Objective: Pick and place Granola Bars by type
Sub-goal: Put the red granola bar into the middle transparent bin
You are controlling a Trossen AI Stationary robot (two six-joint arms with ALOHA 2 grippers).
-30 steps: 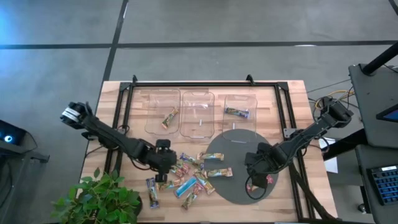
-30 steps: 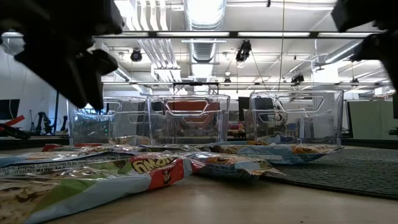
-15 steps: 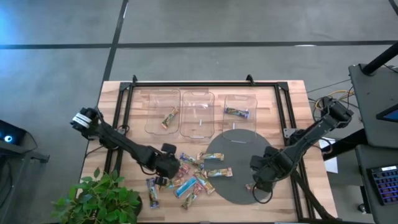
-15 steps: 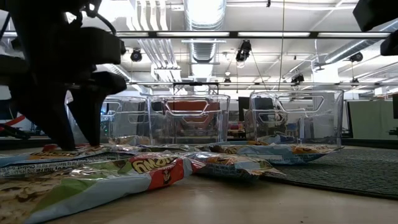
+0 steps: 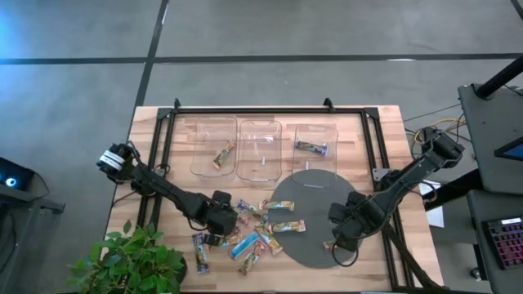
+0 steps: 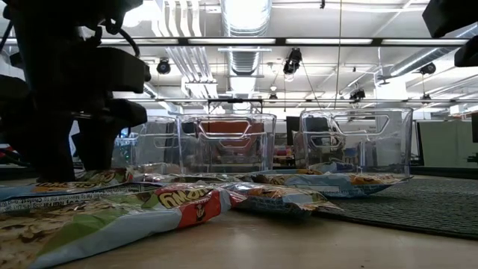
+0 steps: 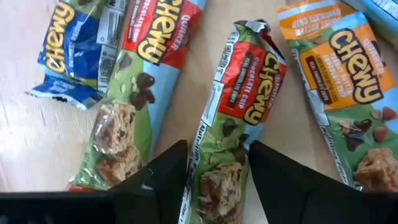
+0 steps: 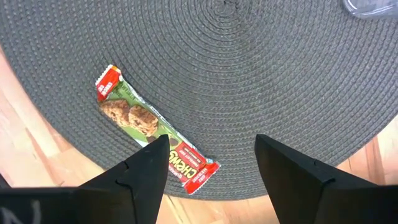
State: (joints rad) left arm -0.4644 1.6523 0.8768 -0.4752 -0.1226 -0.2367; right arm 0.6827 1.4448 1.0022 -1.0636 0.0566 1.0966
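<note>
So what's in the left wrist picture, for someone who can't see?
The left hand is open around a red-label Chewy granola bar on the wooden table. Blue, orange and another red-label bar lie beside it.

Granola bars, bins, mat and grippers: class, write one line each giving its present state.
Left gripper: open, fingers astride a red-label bar.
Right gripper: open, above a bar lying on the mat.
Left bin: one bar.
Middle bin: no bar.
Right bin: one bar.
Bar pile: loose.
</note>
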